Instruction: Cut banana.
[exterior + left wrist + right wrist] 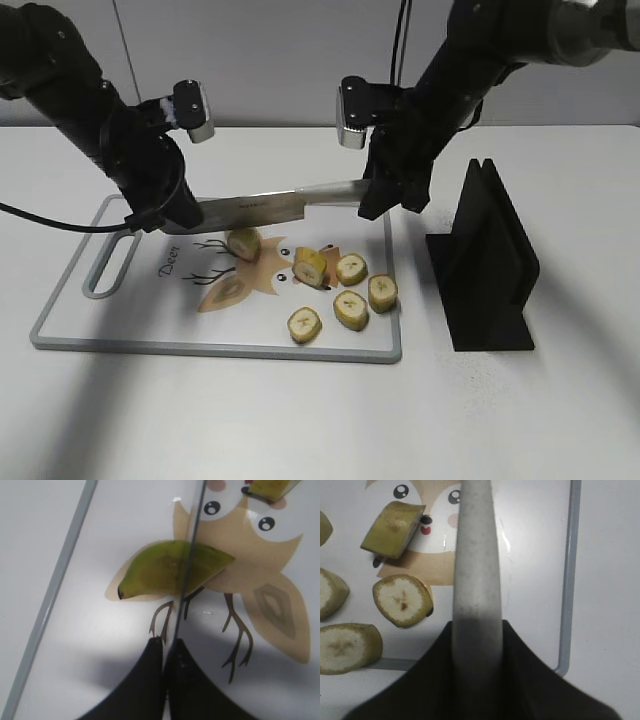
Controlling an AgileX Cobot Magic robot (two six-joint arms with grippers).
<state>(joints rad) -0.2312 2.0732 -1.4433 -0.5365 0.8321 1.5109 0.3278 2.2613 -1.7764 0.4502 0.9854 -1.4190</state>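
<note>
The banana [243, 242], a stubby yellow-green end chunk, lies on the cutting board [130, 345] over the deer print. A knife [260, 207] hangs tilted just above it. In the left wrist view the blade [189, 565] shows edge-on, crossing the banana [150, 572] near its middle. My left gripper [180, 212] is shut on the blade's tip end [169, 642]. My right gripper [385, 195] is shut on the grey knife handle [476, 555], with the jaws around it [477, 627].
A short chunk with flecked peel [311, 267] and several round slices [350, 308] lie on the board's right half, also in the right wrist view [402, 600]. A black knife stand [485, 260] is on the table right of the board. The board's right rim [568, 580] is near the handle.
</note>
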